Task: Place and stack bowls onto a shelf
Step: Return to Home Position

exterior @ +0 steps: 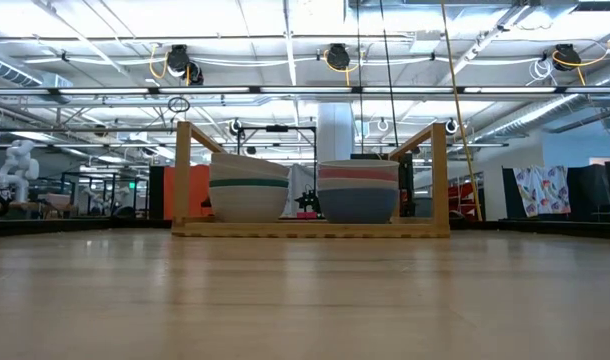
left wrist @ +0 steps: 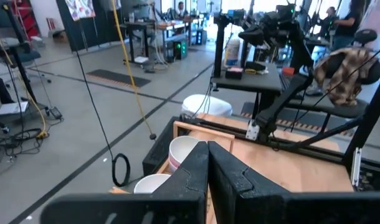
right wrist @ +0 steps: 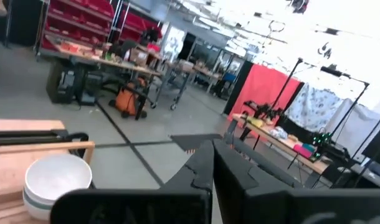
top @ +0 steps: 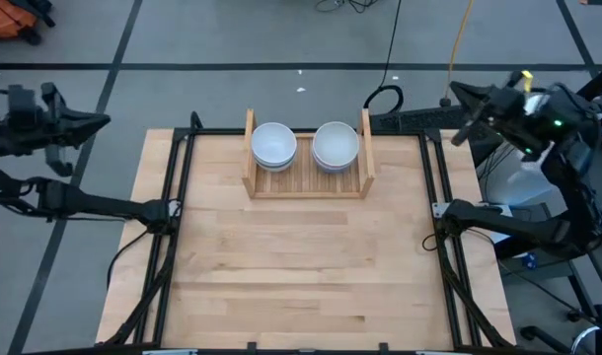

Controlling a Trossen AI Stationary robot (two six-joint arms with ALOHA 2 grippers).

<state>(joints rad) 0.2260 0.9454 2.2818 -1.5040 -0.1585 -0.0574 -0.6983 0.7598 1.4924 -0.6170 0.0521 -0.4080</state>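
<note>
Wooden tabletop [exterior: 305, 300] nearest the low camera, stretching back to the shelf [top: 306, 179]. In the high view, shelf at 12 o'clock on the tabletop, close to the far edge. Two stacks of bowls on the slats between the upright side boards [top: 249, 148], side by side, small gap between them. At 9 o'clock on the shelf: left stack [top: 273, 144]. At 3 o'clock: right stack [top: 336, 145]. White bowl topmost on each, seen from above. From table height: left stack mostly white, teal bowl [exterior: 248, 183] showing as a band partway down; right stack with pink bowl [exterior: 357, 173] near the top, white rim below it, blue bowl [exterior: 357, 203] at the bottom. Bowl count per stack: cannot tell. Beyond the shelf in the low view: cable reels [exterior: 337, 57] under the ceiling.

Off the table at 9 o'clock from the shelf, over the floor: left gripper [left wrist: 207, 149], aimed across toward the shelf. Jaws fully closed, fingers touching, holding nothing. Off the table at 3 o'clock from the shelf: right gripper [right wrist: 213, 148], left stack visible past its fingers. Jaws likewise fully closed, fingers touching, nothing held. Both grippers well apart from shelf and bowls.
</note>
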